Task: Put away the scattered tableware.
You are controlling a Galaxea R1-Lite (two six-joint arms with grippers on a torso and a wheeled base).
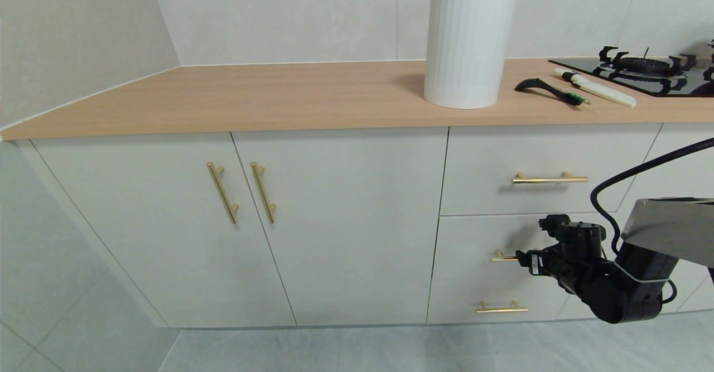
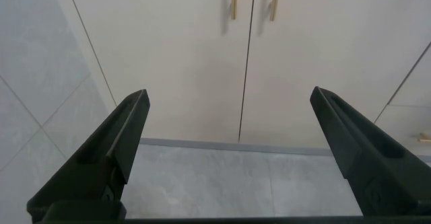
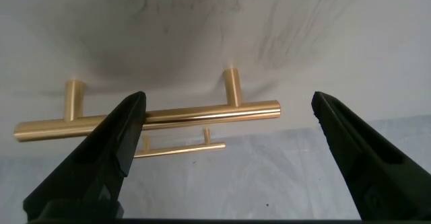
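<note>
Drawer opening seems the step in hand. The right gripper [image 3: 225, 120] is just before the handle [image 3: 182, 115] of the middle drawer [image 1: 474, 235], under the right part of the worktop [image 1: 279, 98]. Its jaws stand wide apart and hold nothing. One end of the bar shows in the gap between them, probably not touched yet.

The jaws open along the bar, so next one finger should hook it, with the jaws still open and the wrist unturned, and pull the drawer out.

The spoon [image 1: 549, 89] and what may be a white knife [image 1: 599, 88] lie near the worktop's right end, beside the hob [image 1: 641, 68]. The left gripper [image 2: 229, 116] is also wide open and empty, facing the cupboard doors [image 2: 202, 49].
</note>
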